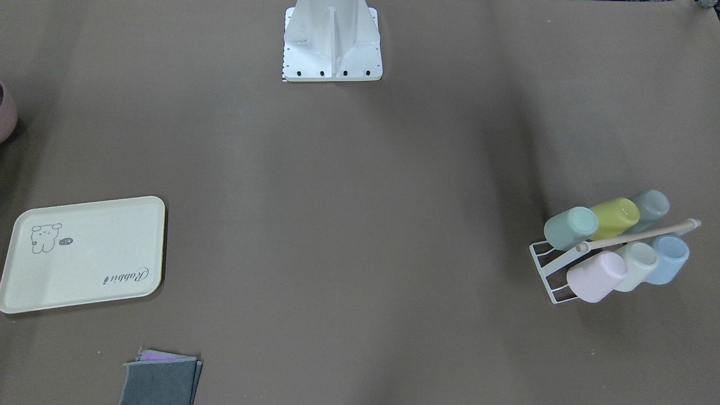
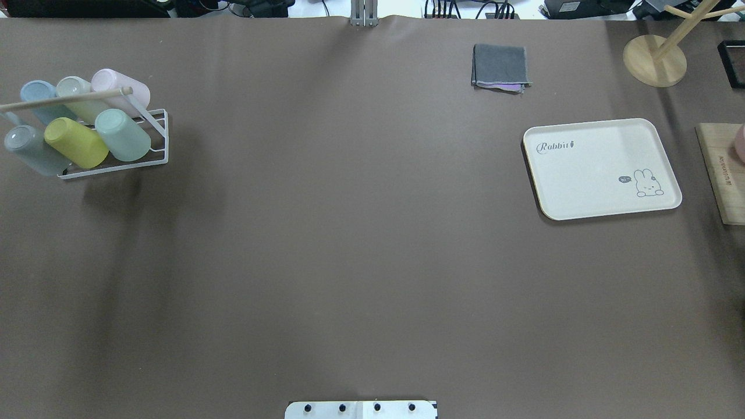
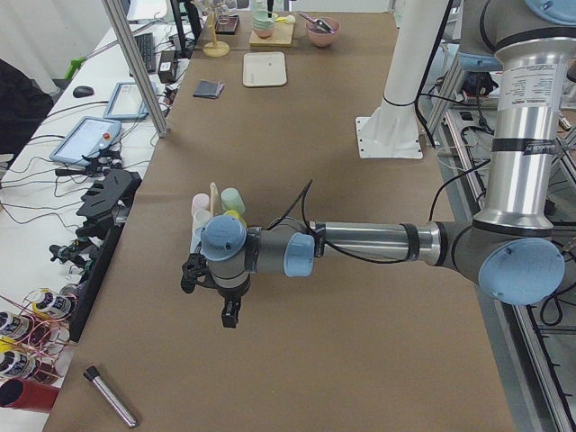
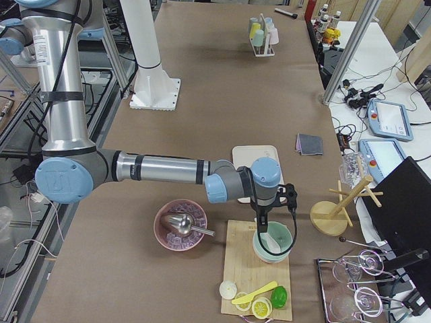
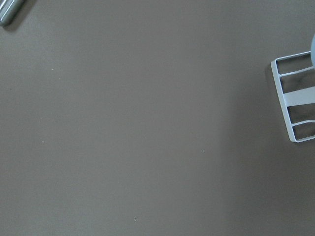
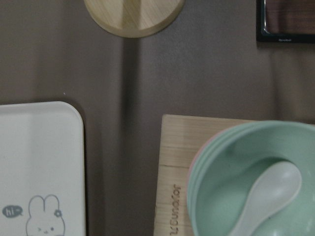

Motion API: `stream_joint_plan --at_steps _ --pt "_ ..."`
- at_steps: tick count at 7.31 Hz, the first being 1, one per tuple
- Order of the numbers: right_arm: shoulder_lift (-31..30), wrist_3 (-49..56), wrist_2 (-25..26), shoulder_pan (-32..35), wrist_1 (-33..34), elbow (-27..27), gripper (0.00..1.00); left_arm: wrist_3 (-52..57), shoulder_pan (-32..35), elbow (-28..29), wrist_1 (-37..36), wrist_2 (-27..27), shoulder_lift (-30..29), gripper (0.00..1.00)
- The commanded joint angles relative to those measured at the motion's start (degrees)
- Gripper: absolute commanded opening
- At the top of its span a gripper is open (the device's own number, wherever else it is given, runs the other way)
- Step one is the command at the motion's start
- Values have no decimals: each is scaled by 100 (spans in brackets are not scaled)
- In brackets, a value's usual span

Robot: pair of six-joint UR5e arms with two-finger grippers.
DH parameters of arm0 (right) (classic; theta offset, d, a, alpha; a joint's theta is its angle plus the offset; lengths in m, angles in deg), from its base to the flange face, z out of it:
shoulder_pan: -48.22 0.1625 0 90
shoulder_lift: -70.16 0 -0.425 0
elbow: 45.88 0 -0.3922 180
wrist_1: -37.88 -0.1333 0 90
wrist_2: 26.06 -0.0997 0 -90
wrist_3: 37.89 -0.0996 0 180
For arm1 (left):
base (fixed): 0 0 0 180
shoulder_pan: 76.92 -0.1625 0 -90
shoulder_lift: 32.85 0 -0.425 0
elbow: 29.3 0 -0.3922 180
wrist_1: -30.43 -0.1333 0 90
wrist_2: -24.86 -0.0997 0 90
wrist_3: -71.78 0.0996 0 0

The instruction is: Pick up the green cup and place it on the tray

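The brown table (image 2: 372, 262) carries everything. The left arm (image 3: 378, 243) reaches out low over the end of the table far from the tray (image 2: 588, 174). The right arm (image 4: 161, 168) stretches past the tray's short edge, the one by the rabbit drawing.

The cream tray lies flat with nothing on it. Just beside that same short edge sits a wooden cutting board (image 2: 719, 174), and on it a mint bowl (image 6: 246, 182) holding a white spoon (image 6: 268, 191). The right gripper (image 4: 261, 225) hangs above this bowl. No view shows its fingers clearly, so I cannot tell whether it is released or clenched.

Well apart from the tray, at the opposite end of the table, stands a white wire cup rack (image 2: 157, 154) with six cups on it, all tilted. The green cup (image 2: 123, 135) rests there, at the tray-facing end of the row nearer the robot. It touches the yellow-green cup (image 2: 75, 142), and a grey cup (image 2: 32, 152) lies farther from the tray still. The left gripper (image 3: 227, 310) hovers near the rack on its side away from the tray, and I cannot tell its grip state either.

A folded grey cloth (image 2: 500, 65) lies near the tray's far long edge.
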Motion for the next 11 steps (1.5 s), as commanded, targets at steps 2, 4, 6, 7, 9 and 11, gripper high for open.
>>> stream_joint_plan --at_steps 2,4,6,7,9,11 --pt "208 -1048 -454 -105 -104 95 97 7 0 -61 3 -17 2 99" --pt "206 -1409 -457 -585 -227 245 96 16 0 -79 -6 0 -7 99" --pt "-46 -1471 -483 -685 -604 148 95 7 0 -157 -67 -26 -60 99" --pt "-449 -1549 -526 -702 -1136 174 95 7 9 -419 -85 -35 1 99" --pt "-620 -1550 -623 -903 -1528 87 95 7 -9 -1286 -871 -26 -7 99" --pt "-602 -1533 -632 -1307 -1633 70 92 7 -235 -2097 -946 -9 2 99"
